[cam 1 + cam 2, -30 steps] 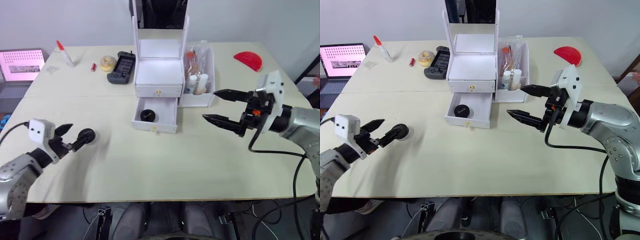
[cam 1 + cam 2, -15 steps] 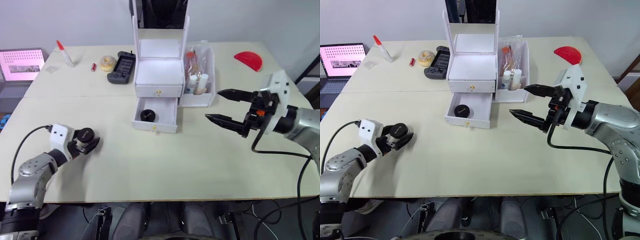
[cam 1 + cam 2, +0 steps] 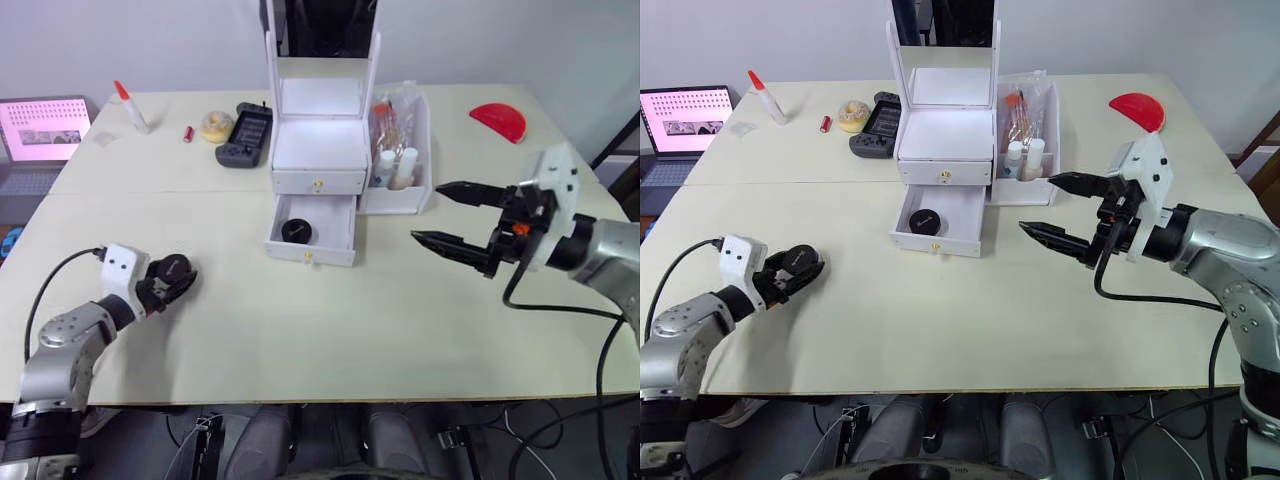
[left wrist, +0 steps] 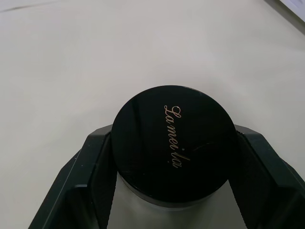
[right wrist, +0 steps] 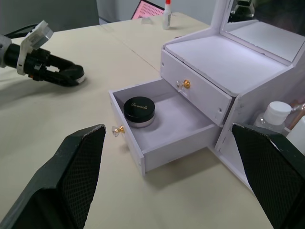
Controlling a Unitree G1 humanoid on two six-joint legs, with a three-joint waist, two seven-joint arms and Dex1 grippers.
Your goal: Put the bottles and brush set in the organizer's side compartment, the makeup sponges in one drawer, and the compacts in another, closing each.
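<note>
L gripper (image 3: 172, 281) clamped on black-lidded compact (image 4: 174, 143), low over table (image 3: 330, 330), left-front; compact base partly hidden by fingers. R gripper (image 3: 442, 214) fingers wide apart, beside organizer (image 3: 318, 150). Second compact (image 3: 294, 230) in open lower drawer (image 3: 310, 232).

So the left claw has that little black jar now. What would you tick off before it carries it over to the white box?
1. Grip: the left gripper has its fingers on both sides of the black-lidded compact: ok.
2. Lower drawer open to receive it: ok.
3. Room in that drawer: one compact sits at its left side, bare floor beside it: ok.
4. Upper drawer closed, not overhanging the lower one: ok.
5. Right gripper out of the way: it hangs open to the right of the organizer, off the drawer: ok.
6. Whether the held compact is lifted off the table: cannot tell.
</note>
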